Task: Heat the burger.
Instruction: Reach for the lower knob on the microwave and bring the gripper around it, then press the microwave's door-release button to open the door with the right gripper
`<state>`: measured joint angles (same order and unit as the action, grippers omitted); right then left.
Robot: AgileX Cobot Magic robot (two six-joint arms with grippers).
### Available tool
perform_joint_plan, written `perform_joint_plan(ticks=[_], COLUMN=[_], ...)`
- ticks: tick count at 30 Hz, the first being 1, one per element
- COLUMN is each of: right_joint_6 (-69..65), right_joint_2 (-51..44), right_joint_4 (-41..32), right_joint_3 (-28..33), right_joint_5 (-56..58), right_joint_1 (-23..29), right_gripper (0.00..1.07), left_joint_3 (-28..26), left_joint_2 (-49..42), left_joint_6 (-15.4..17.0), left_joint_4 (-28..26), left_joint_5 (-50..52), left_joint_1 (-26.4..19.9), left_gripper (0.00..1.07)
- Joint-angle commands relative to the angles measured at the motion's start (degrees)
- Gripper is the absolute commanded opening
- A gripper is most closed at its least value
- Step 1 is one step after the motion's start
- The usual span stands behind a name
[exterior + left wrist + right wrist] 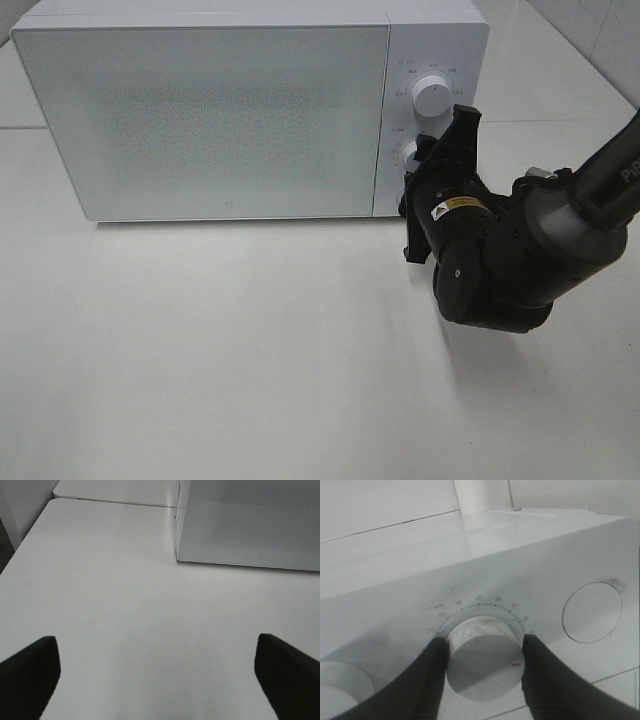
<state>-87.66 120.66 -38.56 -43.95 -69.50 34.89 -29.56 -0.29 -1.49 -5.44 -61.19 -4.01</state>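
Clamping the white round numbered knob (481, 656) of the white boxy microwave (200, 120) — right gripper (484, 649); left gripper (156, 645) spread wide over white table (125, 605).

A robot-testing lab staged as a bare kitchen corner is suggested. A white microwave (200, 120), fitted with an upper dial (432, 95) and a lower dial (408, 153), is set across the upper part of the frame on a plain white counter (250, 380), and a black robot arm (590, 190) is seen at the right edge.
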Motion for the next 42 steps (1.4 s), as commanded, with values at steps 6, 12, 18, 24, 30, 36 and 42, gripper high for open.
perform_joint_plan(ticks=[6, 12, 18, 24, 30, 36, 42], right_joint_6=[1.60, 3.72, 8.54, 18.05, 44.81, 68.35, 88.58], right_joint_2=[-0.74, -2.98, -8.19, -12.61, -21.08, -28.42, -33.98], right_joint_4=[1.72, 1.78, 7.10, 11.52, 15.70, 15.64, 15.64], right_joint_3=[-1.09, 2.12, 8.82, 12.15, 12.61, 10.66, 5.67], right_joint_5=[-10.08, -8.71, -2.18, 3.04, 22.69, 45.09, 68.87], right_joint_1=[0.63, 0.63, 0.63, 0.57, 0.46, -3.38, -7.45], right_gripper=[0.68, 0.73, 0.73, 0.73, 0.73, 0.73, 0.72], left_joint_3=[0.00, 0.00, 0.00, 0.00, 0.00, 0.00, 0.00], left_joint_2=[-1.09, -1.09, -1.09, -1.09, -1.09, -1.09, -1.09], left_joint_6=[-0.06, -0.06, -0.06, -0.06, -0.06, -0.06, -0.06], left_joint_4=[-0.23, -0.23, -0.23, -0.23, -0.23, -0.23, -0.23], left_joint_5=[-0.11, -0.11, -0.11, -0.11, -0.11, -0.11, -0.11], left_joint_1=[-0.06, -0.06, -0.06, -0.06, -0.06, -0.06, -0.06], left_gripper=[0.98, 0.98, 0.98, 0.98, 0.98, 0.98, 0.98])
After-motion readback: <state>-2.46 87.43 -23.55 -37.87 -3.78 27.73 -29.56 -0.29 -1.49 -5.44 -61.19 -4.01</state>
